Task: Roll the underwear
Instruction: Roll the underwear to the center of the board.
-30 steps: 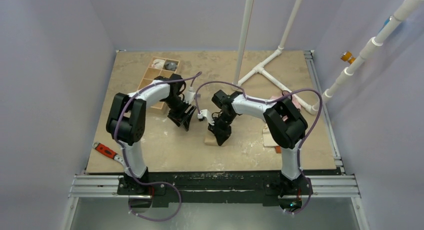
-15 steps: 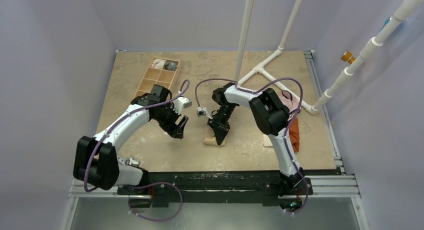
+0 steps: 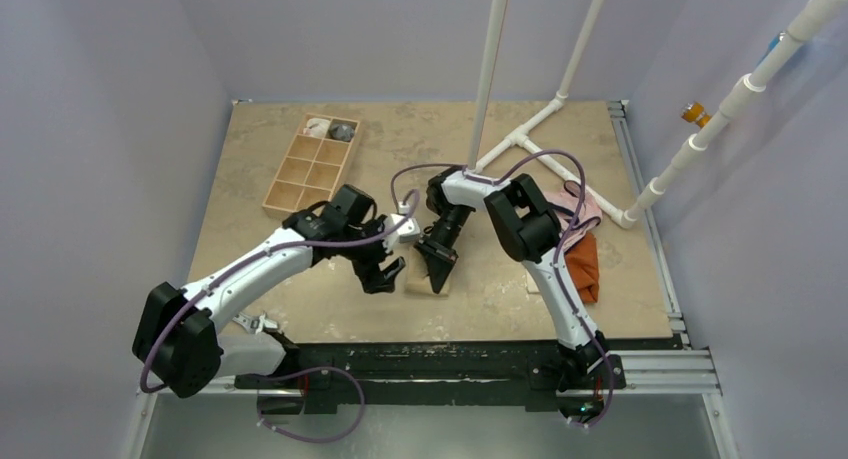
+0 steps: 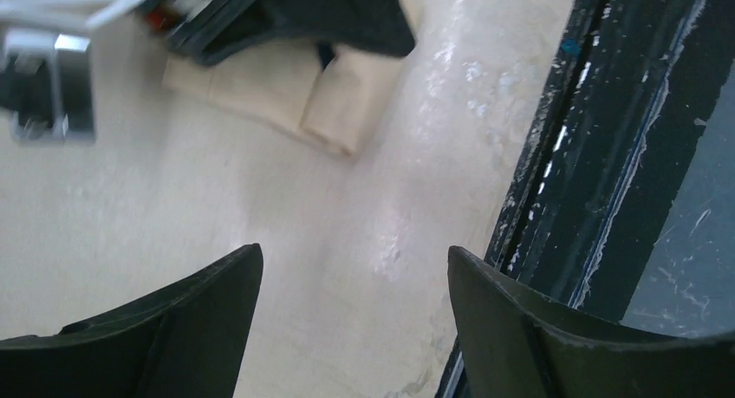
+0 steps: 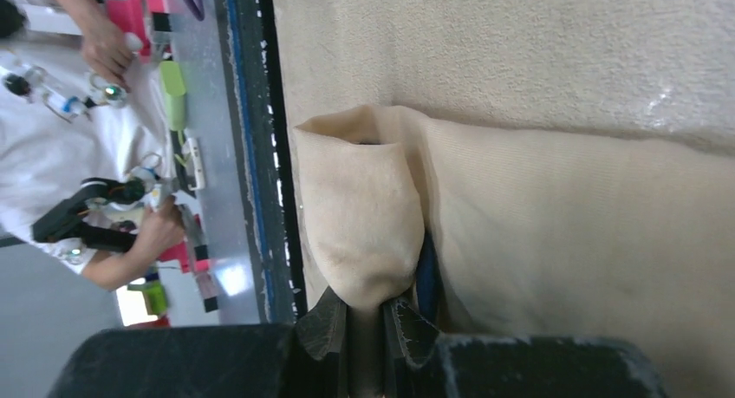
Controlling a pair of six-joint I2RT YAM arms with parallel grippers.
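Observation:
The tan-beige underwear (image 3: 421,278) lies folded on the table near the front middle. Its near end is turned over into a small roll (image 5: 360,207), with navy edging showing beside it. My right gripper (image 3: 437,274) is shut on that rolled end; in the right wrist view (image 5: 366,316) the fingers pinch the fabric. My left gripper (image 3: 385,275) is open and empty just left of the underwear. In the left wrist view (image 4: 354,264) it hangs over bare table, with the rolled end (image 4: 338,112) ahead of it.
A wooden compartment tray (image 3: 312,162) stands at the back left. Pink briefs (image 3: 581,207) and an orange cloth (image 3: 584,267) lie at the right behind the right arm. White pipes (image 3: 535,129) cross the back. The table's black front rail (image 4: 589,138) is close.
My left arm has swung right and forward, from beside the tray to just left of the underwear. My right gripper has stayed on the rolled end while the right arm's elbow has folded in.

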